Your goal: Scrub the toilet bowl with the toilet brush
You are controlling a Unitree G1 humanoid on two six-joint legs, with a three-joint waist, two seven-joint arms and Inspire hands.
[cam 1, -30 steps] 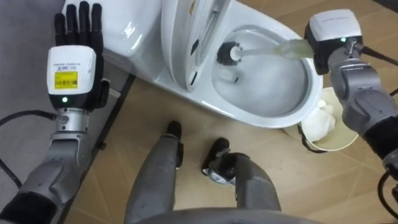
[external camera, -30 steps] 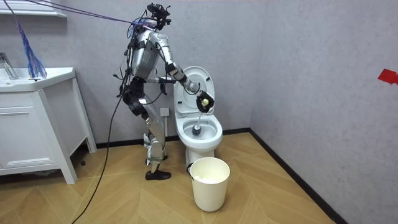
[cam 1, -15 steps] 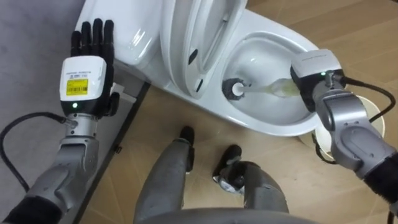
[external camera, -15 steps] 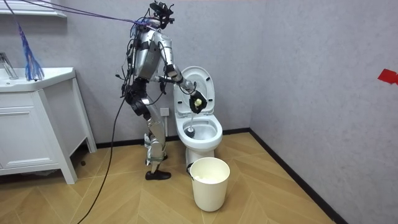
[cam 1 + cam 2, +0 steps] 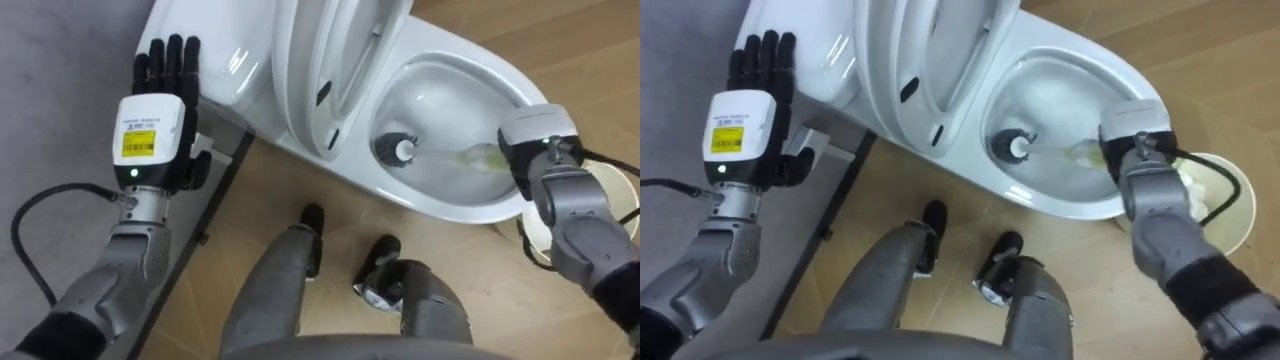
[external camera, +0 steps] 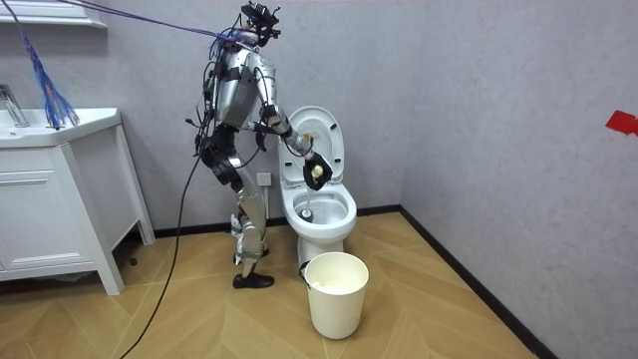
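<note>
The right hand (image 5: 537, 150) is gripping the toilet brush (image 5: 450, 157) by its pale handle, fingers largely hiding beneath, the head sitting inside the toilet (image 5: 450, 208) bowl, while the left hand (image 5: 157, 135) is hovering, fingers straight.

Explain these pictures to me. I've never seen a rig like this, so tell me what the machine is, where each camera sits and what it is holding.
This is a humanoid robot on two legs, standing beside a toilet. Two pictures come from cameras in its head, looking down. The third comes from a camera across the room. Its right hand grips a toilet brush, whose head is down inside the toilet. Its left hand is held up open with nothing in it. The lid is raised. A white bin stands on the floor in front.
</note>
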